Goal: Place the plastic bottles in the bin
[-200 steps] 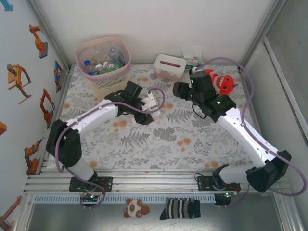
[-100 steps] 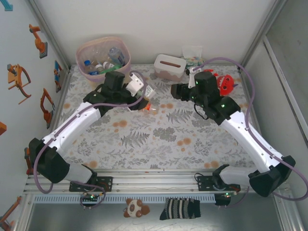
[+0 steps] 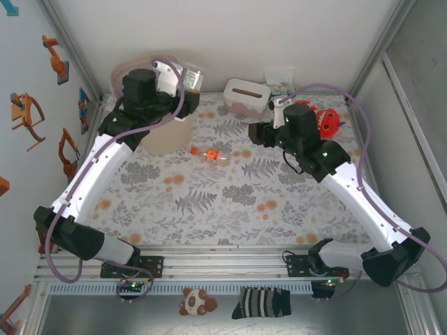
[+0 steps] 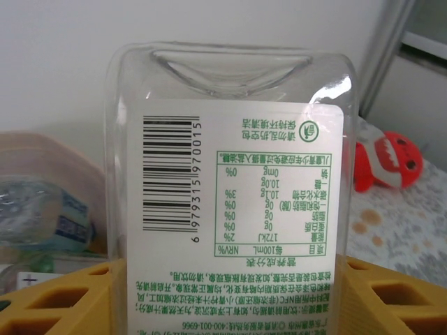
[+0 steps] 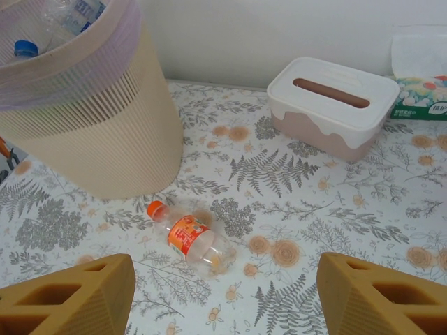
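While at bin (image 3: 166, 136) rim | clear bottle (image 4: 230, 195) clamped between left fingers (image 4: 56, 307)

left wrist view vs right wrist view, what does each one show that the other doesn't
Left wrist, not right: a clear plastic bottle with a white barcode label clamped in the left gripper, and a red shark plush toy. Right wrist, not left: the open right gripper, a clear orange-capped bottle lying on its side, and a white slotted tissue box. Both: the beige ribbed bin with its pink liner, bottles inside it, and the floral table.
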